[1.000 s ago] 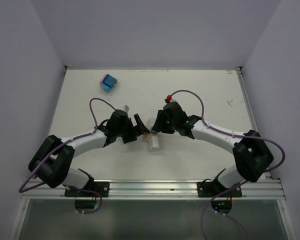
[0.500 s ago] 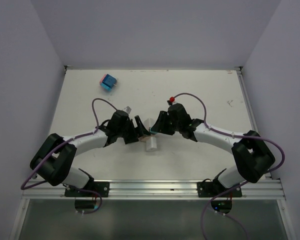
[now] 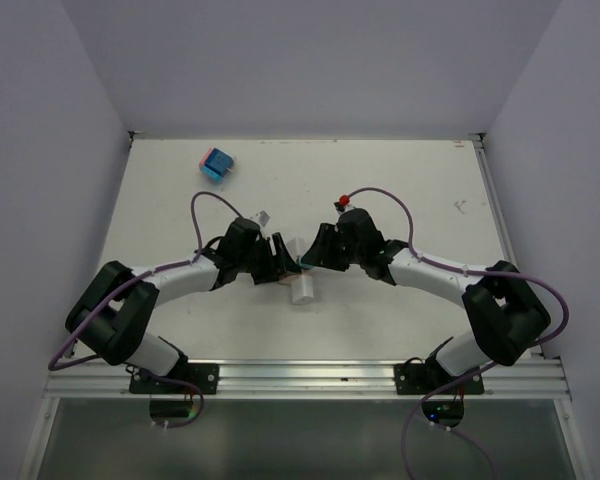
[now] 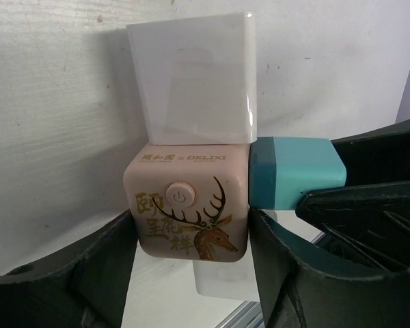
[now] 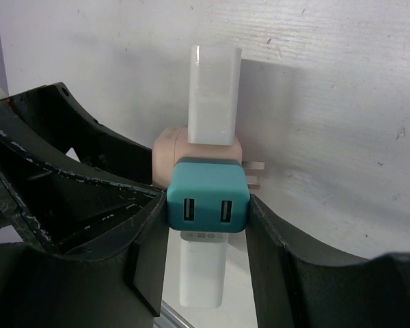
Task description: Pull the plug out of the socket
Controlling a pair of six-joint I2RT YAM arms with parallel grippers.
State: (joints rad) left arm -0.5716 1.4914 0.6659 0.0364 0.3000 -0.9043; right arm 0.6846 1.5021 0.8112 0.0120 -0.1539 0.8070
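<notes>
Table (image 3: pixel 400 190): white, below everything listed.
Left gripper (image 3: pixel 278 256): jaws set against both sides of the pink socket cube (image 4: pixel 184 219), mid-table.
Right gripper (image 3: pixel 313 258): jaws clamped on the teal plug (image 5: pixel 207 195).
Teal plug: seated in the cube's right face, long axis left-right. The right arm is nearer, so removal likely runs rightward.

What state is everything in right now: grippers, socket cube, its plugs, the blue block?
left gripper: jaws pressed on both sides of the socket cube.
right gripper: shut on the teal plug.
socket cube: above the table, held by the left gripper.
teal plug: seated in the cube's side, not yet pulled.
white plug, second white plug: seated on opposite cube faces.
blue block: loose at the far left, untouched.
</notes>
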